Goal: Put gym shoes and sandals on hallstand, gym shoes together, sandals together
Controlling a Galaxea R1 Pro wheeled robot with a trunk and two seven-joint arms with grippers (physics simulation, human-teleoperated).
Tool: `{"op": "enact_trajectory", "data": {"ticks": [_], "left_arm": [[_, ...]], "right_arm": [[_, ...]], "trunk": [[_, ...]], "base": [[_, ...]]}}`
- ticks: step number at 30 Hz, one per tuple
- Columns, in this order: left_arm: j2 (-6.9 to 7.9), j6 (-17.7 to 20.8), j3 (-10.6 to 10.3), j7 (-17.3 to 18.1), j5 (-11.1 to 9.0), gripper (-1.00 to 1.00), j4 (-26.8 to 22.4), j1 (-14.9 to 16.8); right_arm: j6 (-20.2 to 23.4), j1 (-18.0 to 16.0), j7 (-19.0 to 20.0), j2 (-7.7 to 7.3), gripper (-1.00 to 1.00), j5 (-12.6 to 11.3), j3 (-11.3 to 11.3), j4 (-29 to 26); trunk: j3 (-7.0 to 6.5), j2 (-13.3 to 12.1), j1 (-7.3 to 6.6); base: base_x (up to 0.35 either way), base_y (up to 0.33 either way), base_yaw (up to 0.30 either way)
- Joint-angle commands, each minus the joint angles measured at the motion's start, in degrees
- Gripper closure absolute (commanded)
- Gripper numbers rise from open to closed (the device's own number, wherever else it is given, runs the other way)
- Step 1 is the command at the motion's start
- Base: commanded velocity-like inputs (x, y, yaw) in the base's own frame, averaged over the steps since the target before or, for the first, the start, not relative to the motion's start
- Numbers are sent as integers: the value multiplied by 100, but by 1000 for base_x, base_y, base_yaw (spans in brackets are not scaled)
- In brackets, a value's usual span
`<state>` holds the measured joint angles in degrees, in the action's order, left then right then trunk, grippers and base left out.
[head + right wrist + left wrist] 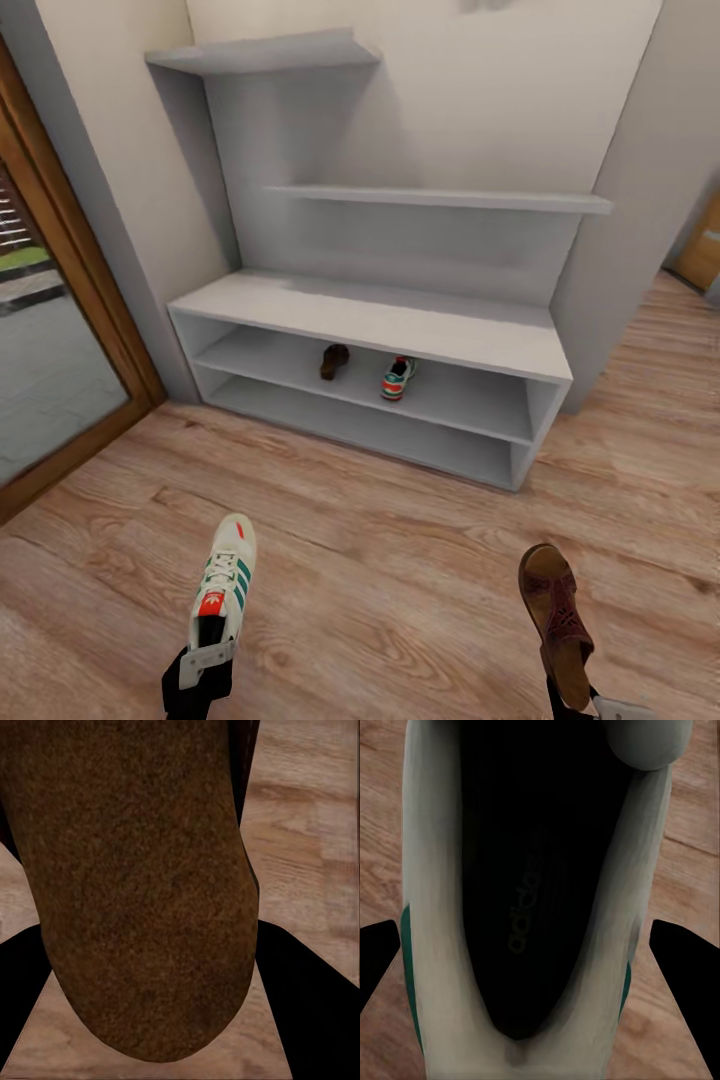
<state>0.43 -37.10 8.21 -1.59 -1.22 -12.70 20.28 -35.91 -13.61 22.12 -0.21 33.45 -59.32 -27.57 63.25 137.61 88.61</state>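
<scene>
Ahead — grey hallstand (380,320) — plank floor (400,560)

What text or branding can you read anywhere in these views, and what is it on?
"adidas": faint, embossed on the dark insole of the gym shoe held in the left gripper, seen in the left wrist view.
No readable text on the sandal, the hallstand or the shoes on its shelf.

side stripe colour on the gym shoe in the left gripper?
Green, on the white gym shoe held by the left gripper; clearest in the head view.
</scene>
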Motion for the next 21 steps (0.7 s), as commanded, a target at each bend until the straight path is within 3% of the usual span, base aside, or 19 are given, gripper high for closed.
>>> {"op": "enact_trajectory", "data": {"ticks": [1,10,21], "left_arm": [[1,-16,-13,-16,-11,100,4,2],[1,-17,-13,-16,-10,100,4,2],[1,-17,-13,-10,-10,100,4,2]], "right_arm": [[-22,-9,47,3,100,25,-49,-3],[-22,-10,47,3,100,21,-48,-3],[-22,-10,47,3,100,21,-44,-12]], "trunk": [[4,2,-1],[4,2,-1],[4,2,-1]], "base": [[33,291,-268],[-57,261,-268],[-13,21,-268]]}}
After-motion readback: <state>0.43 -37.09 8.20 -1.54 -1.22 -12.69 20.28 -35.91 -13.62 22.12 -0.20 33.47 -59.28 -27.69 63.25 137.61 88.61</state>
